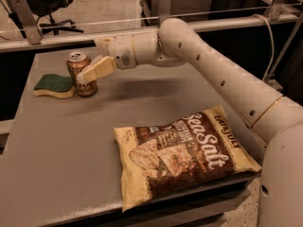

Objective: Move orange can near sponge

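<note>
The gripper (pixel 87 74) is at the orange can (pixel 78 63), near the far end of the table (pixel 57 150). It is open and does not squeeze the can. The can stands up right beside the green sponge (pixel 53 85). A chip bag (pixel 180 150) lies well apart.

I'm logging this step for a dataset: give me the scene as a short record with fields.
orange can: upright on the table, close beside the sponge
sponge: lying flat, far left of the table
gripper: at the can, arm reaching in from the right
chip bag: lying flat near the front edge, apart from the can
</note>
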Tool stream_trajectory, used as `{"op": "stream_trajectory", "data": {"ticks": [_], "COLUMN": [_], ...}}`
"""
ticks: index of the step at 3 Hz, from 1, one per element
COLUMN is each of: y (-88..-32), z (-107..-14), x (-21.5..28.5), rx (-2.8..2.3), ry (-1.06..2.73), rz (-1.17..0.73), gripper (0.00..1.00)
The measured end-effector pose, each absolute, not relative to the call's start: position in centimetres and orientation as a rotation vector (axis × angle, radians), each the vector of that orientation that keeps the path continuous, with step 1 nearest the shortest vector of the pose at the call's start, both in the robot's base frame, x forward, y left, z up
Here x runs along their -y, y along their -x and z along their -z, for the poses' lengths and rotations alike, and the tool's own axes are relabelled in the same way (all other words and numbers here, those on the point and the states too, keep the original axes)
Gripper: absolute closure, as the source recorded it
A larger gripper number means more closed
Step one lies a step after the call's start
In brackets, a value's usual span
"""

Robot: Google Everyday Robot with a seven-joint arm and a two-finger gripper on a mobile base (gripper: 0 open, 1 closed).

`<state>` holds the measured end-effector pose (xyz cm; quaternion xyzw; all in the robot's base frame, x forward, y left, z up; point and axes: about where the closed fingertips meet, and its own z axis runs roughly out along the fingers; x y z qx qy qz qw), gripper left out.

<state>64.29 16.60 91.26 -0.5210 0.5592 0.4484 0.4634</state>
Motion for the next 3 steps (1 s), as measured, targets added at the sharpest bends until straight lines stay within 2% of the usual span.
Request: {"op": "stream_trajectory", "data": {"ticks": [2,3], "y": [-65.0,-64.7], "z": [-100.4,-101.3], "x": [-5.5,-5.0], "rx": [-1.365,-1.36], "ry": [1.236,1.234], "rz": [-0.789,-0.771], "gripper": [0.0,0.0]}}
